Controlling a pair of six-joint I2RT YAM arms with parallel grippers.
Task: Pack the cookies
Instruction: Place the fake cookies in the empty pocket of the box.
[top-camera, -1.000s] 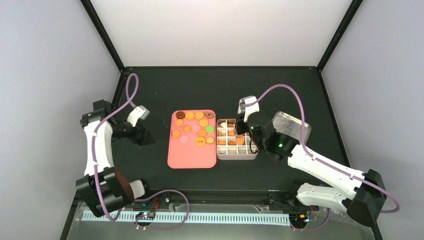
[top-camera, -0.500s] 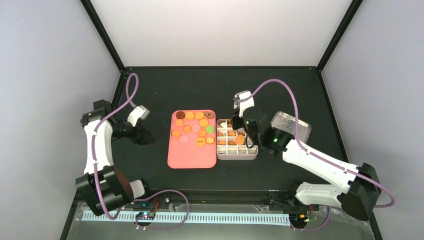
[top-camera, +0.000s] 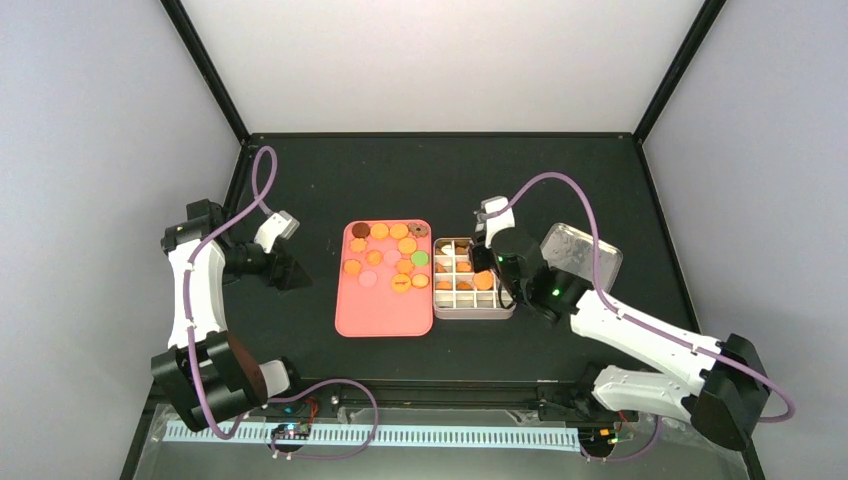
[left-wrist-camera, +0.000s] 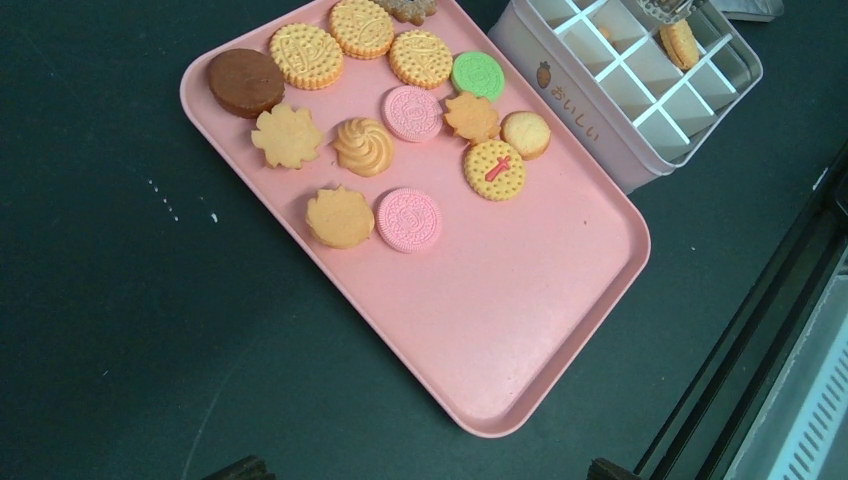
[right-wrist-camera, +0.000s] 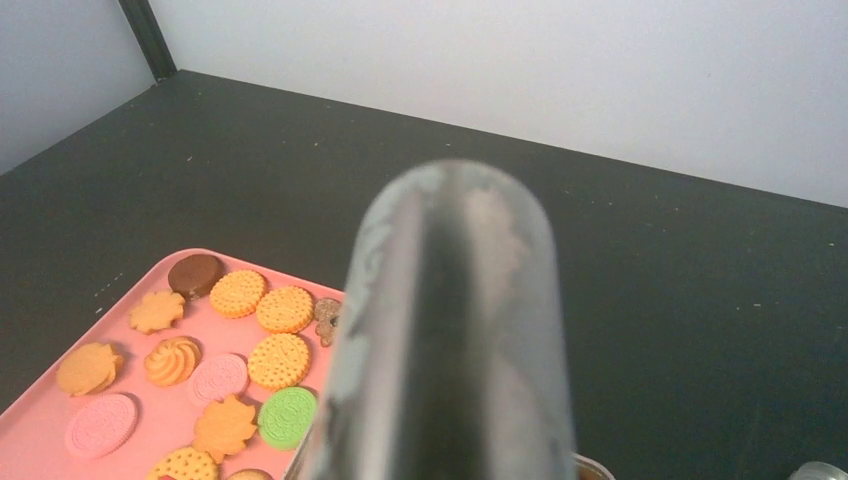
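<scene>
The right gripper (top-camera: 497, 258) hangs over the compartment box (left-wrist-camera: 600, 130). Its jaws are narrow and, as far as the blurred wrist view allows, closed on the metal tongs (right-wrist-camera: 450, 330), whose handle fills that view. The left gripper (left-wrist-camera: 422, 470) sits well off to the side with jaws wide and nothing between them, looking down on the pink tray (left-wrist-camera: 520, 300). Most of the cookies (left-wrist-camera: 365, 145) lie flat in the far half of that tray, some touching one another. A few sit in the cells of the box, which stands just beside the tray on the table (left-wrist-camera: 120, 300). The cookies look light, stiff and thin, and probably brittle at their scalloped edges. Lying flat on a smooth tray, they offer little to grip. The tongs should likely pinch one across its rim, from opposite edges, with gentle pressure, since a hard squeeze could flip it or shoot it away.
</scene>
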